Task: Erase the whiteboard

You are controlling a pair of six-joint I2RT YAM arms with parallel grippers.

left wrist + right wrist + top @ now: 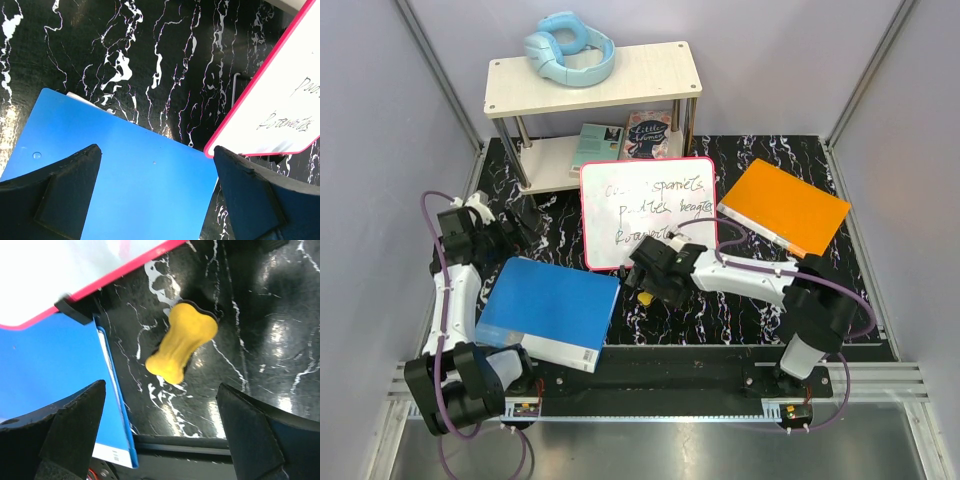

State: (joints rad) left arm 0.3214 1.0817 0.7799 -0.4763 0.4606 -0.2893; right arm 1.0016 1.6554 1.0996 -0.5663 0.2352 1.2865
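The whiteboard [648, 210], white with a red-pink rim and dark handwriting, stands at the table's middle. It also shows in the left wrist view [280, 95] and the right wrist view [70, 270]. A yellow bone-shaped eraser [182, 342] lies on the black marble table just off the board's near edge, and in the top view [645, 297] it peeks out under my right gripper. My right gripper [160, 400] is open and empty, hovering over the eraser [642, 280]. My left gripper [157, 160] is open and empty over the blue book's far edge [523, 232].
A blue book [548, 310] lies at the near left, its corner touching the board's near corner. An orange book [785, 207] lies right of the board. A white shelf [660, 75] at the back bears blue headphones [570, 48], with books [625, 135] beneath.
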